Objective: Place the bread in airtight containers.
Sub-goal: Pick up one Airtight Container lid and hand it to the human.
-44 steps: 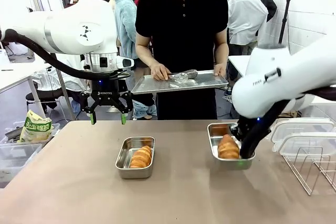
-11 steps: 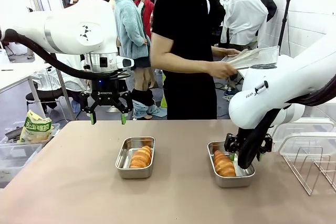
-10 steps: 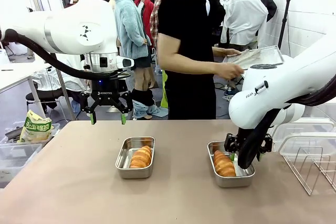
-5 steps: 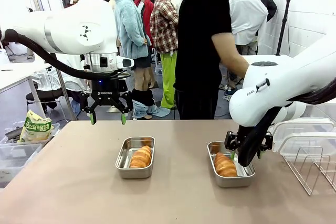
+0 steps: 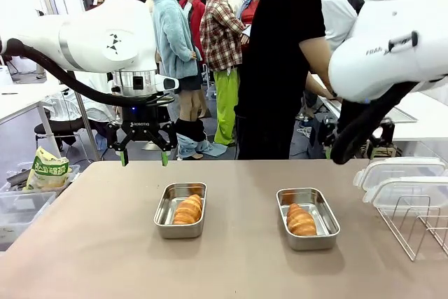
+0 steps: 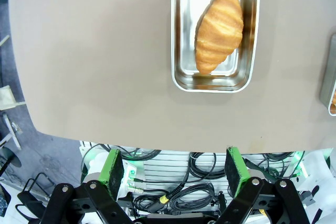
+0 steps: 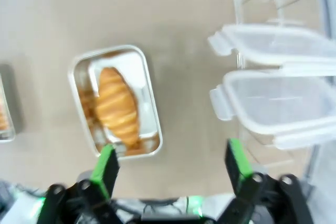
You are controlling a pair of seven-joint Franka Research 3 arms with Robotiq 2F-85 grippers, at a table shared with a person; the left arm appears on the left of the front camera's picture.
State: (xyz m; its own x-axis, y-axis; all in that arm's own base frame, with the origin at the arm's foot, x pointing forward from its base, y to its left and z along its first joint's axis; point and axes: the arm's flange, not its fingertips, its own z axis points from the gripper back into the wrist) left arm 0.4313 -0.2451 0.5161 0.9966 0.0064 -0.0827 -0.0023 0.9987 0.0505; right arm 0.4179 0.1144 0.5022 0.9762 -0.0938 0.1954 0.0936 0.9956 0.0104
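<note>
Two steel airtight containers sit uncovered on the brown table, one bread roll in each. The left container (image 5: 164, 213) holds golden-brown bread (image 5: 187, 209); the right container (image 5: 323, 220) holds bread (image 5: 302, 220). My left gripper (image 5: 143, 160) hangs open above the table's near edge, in front of the left container; its wrist view looks down on that container (image 6: 178, 35) and bread (image 6: 219, 30) past the open gripper (image 6: 174, 166). My right gripper (image 7: 170, 169) is open and empty, high above the right container (image 7: 152, 114) and its bread (image 7: 115, 106).
Two clear plastic lids (image 5: 399, 171) (image 5: 413, 192) rest on a wire rack (image 5: 420, 227) at the table's right; the right wrist view shows the lids (image 7: 273, 43) (image 7: 278, 106) too. A person in a black shirt (image 5: 280, 54) stands turned away at the far side.
My right gripper has lifted up and away from the right container, leaving the bread lying in it. The person has turned away to the right. The left arm has not moved.
</note>
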